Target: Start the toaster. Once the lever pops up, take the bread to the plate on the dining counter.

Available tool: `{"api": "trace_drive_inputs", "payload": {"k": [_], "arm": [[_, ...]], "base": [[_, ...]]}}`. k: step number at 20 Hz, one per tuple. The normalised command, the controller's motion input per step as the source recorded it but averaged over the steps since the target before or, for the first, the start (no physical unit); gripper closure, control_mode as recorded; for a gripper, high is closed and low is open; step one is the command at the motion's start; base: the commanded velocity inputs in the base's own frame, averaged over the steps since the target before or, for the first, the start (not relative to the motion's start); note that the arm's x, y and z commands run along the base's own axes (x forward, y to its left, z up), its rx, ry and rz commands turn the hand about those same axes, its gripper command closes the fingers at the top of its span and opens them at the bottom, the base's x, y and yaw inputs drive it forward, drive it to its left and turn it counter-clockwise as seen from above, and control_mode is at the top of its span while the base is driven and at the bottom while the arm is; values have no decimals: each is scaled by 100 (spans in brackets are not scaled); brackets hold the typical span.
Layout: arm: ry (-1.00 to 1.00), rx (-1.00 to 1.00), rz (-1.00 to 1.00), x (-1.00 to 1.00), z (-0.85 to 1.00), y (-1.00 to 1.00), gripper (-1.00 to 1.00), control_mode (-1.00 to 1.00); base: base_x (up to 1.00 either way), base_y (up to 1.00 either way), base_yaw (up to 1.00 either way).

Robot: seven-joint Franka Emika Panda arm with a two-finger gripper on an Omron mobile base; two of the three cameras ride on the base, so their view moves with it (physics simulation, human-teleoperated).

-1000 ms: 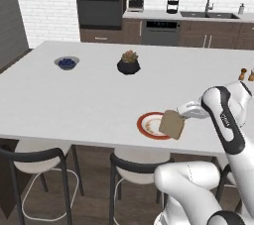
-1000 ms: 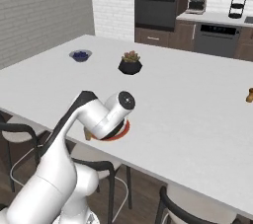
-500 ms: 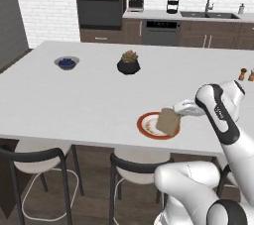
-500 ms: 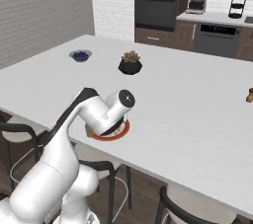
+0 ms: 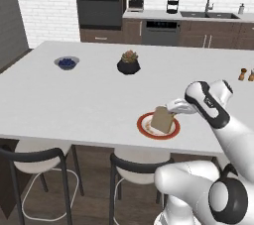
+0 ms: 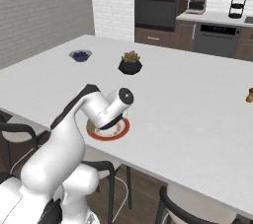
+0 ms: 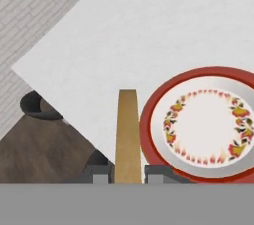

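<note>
My gripper [image 5: 170, 109] is shut on the bread [image 5: 161, 119], a tan square slice held on edge low over the plate [image 5: 149, 131]. The plate has a red rim and a white flowered centre and lies near the front edge of the white dining counter [image 5: 74, 92]. In the hand view the bread [image 7: 128, 135] stands edge-on between my fingertips [image 7: 101, 175], just beside the plate's rim [image 7: 149, 120]. I cannot tell if the slice touches the plate. In the right base view my arm covers much of the plate [image 6: 121, 131]. The toaster is out of view.
A small bowl of blue berries [image 5: 66, 63] and a dark potted plant [image 5: 128, 64] stand farther back on the counter. Shakers [image 5: 245, 74] are at its right edge. Black wire stools [image 5: 39, 167] line the front. Oven and worktop run along the back wall.
My gripper has carried the bread a little to the left, further in over the plate. Nothing else has moved.
</note>
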Motion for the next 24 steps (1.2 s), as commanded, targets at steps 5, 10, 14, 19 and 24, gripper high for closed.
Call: {"api": "trace_drive_inputs", "payload": {"k": [5,10,14,19,24], "arm": [[0,0,2,8,-8,0,100,-100],[0,0,1,1,-9,0,100,-100],[0,0,0,0,-11,0,100,-100],[0,0,0,7,-12,0,100,-100],[0,-1,0,20,-15,0,100,-100]], "base": [[0,0,0],[0,0,0],[0,0,0],[0,0,0],[0,0,0]]}}
